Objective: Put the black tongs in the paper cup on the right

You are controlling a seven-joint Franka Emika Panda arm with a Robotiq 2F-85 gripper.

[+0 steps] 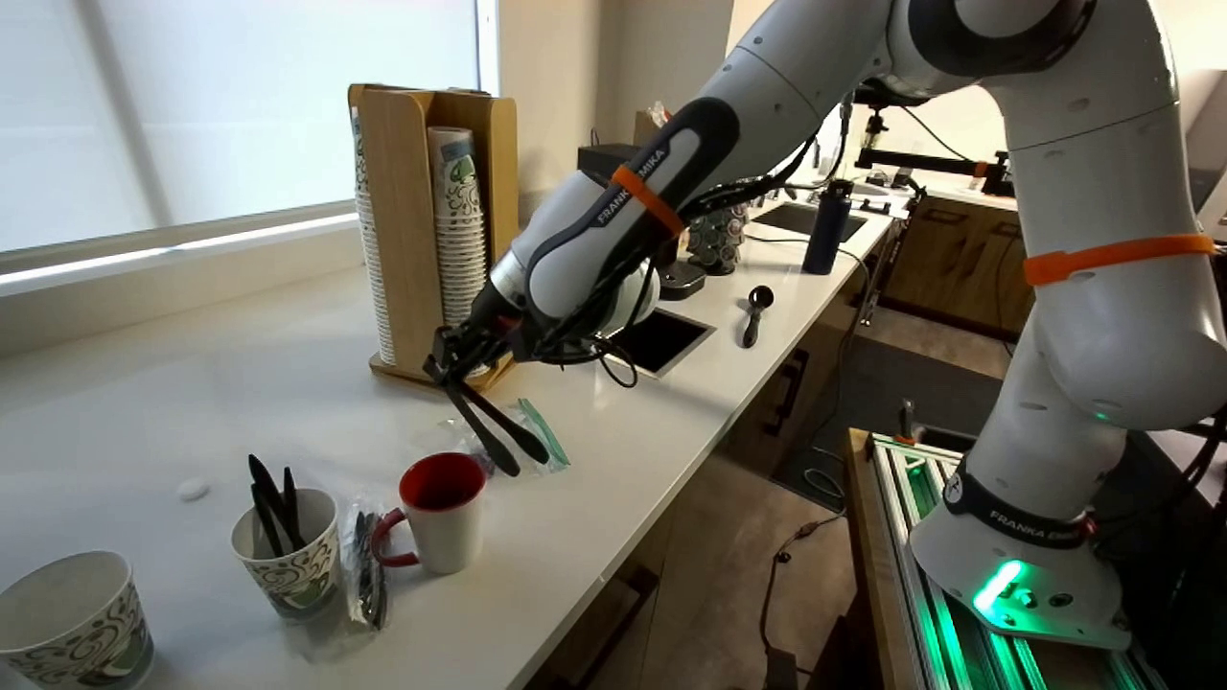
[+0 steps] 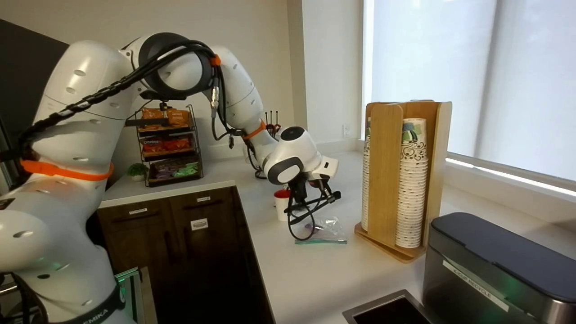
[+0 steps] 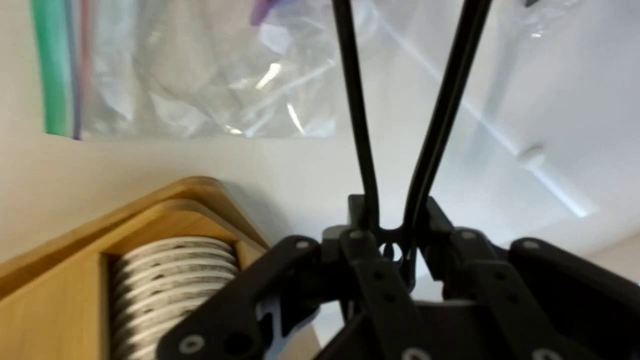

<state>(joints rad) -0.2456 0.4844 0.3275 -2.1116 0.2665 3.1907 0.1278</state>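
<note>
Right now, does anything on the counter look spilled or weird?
No spill shows. A small white round thing lies by itself on the counter, perhaps dropped; I can't tell what it is. The clear, green-edged bag lies crumpled, which looks messy.

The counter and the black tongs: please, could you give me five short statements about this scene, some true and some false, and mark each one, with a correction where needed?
1. The gripper is shut on the black tongs. True.
2. The black tongs lie on the counter. False: the gripper holds them above the counter.
3. A paper cup holds black utensils. True.
4. The mug lies on its side. False: the mug stands upright.
5. The wooden holder contains stacked cups. True.
</note>
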